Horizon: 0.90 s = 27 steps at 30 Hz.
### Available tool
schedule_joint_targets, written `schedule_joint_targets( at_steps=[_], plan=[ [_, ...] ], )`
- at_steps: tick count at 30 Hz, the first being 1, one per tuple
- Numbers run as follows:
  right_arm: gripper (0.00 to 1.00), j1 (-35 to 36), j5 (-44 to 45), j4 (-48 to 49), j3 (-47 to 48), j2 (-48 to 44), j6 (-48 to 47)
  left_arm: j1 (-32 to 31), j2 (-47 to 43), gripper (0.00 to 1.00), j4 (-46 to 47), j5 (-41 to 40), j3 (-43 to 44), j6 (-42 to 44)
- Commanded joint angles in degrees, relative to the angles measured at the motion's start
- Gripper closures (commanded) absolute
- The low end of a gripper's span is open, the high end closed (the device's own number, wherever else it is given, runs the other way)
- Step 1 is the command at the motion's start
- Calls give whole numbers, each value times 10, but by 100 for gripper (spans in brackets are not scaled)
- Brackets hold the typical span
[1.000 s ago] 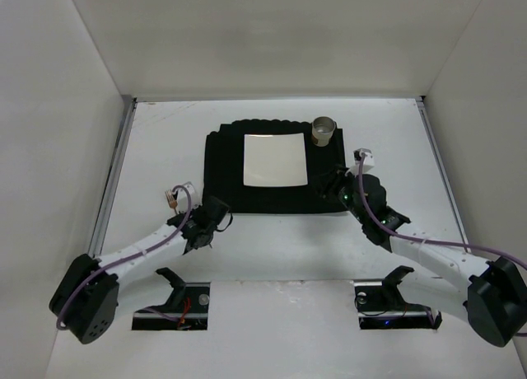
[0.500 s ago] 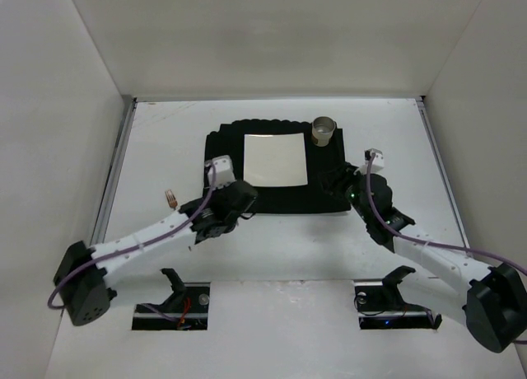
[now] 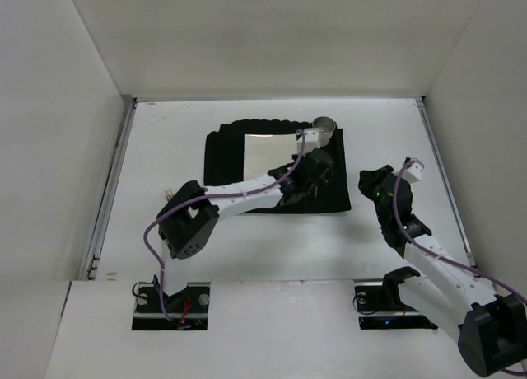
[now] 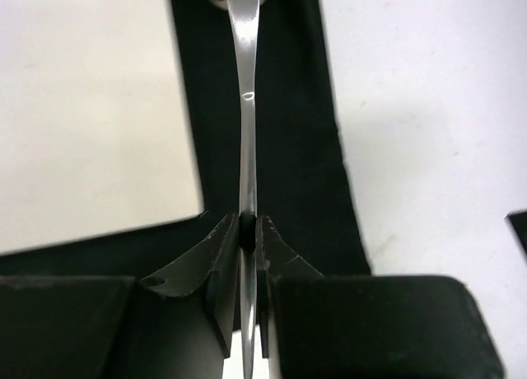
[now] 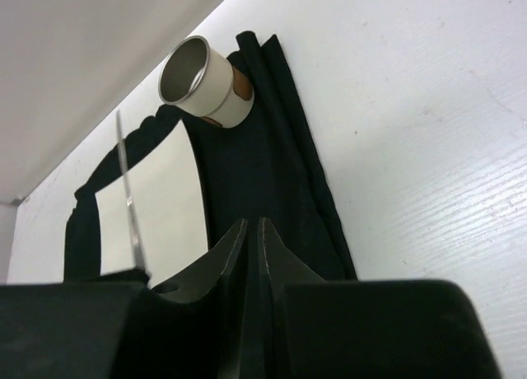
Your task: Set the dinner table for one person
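Dinner table [image 3: 165, 140]: the big white top under everything, running from the arm bases out to the back wall, rails down both sides.
Right gripper [image 5: 254, 224]: close to me, off the right edge of the mat over bare table. Its fingers are pressed together with nothing between them.
Left gripper [image 4: 247, 222]: reaches across over the mat and is clenched on a slim metal utensil [image 4: 244, 107], pinched near its handle end.
Utensil: seen edge-on, so I cannot tell knife from spoon. It points away toward the cup, over the dark strip right of the plate.
Placemat [image 3: 222, 173]: black, with that strip bare.
Plate [image 3: 268, 152]: white and square, just left of the utensil.
Cup [image 5: 202, 78]: at the far right corner of the mat.
Doing it well: I'd lower it flat and parallel to the plate's edge, all on the mat, short of the cup, then let go.
Changed: a moment ago the left arm was at the mat's near left corner. The right arm sat at the mat's edge and has since backed away.
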Motion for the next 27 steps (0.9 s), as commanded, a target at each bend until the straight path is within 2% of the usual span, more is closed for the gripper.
schedule_joint_targets(
  at_steps=[1,8,12,16,21,27],
  plan=[
    [83,-9,-2,5,-7,-8,15,5,46,98,23,22,68,1],
    [69,-17,-4,10,-19,-36,19,-2,102,97,8,28,104,-51],
    [66,-29,-24,11,-22,-45,25,-8,93,97,18,4,82,-74],
    [63,-30,-32,18,-21,-30,25,-1,116,97,16,10,96,-84],
    [51,-26,-33,25,-15,-10,21,4,142,97,16,8,110,-107],
    [47,-26,-37,28,-17,-10,24,10,168,97,15,17,119,-119]
  ],
)
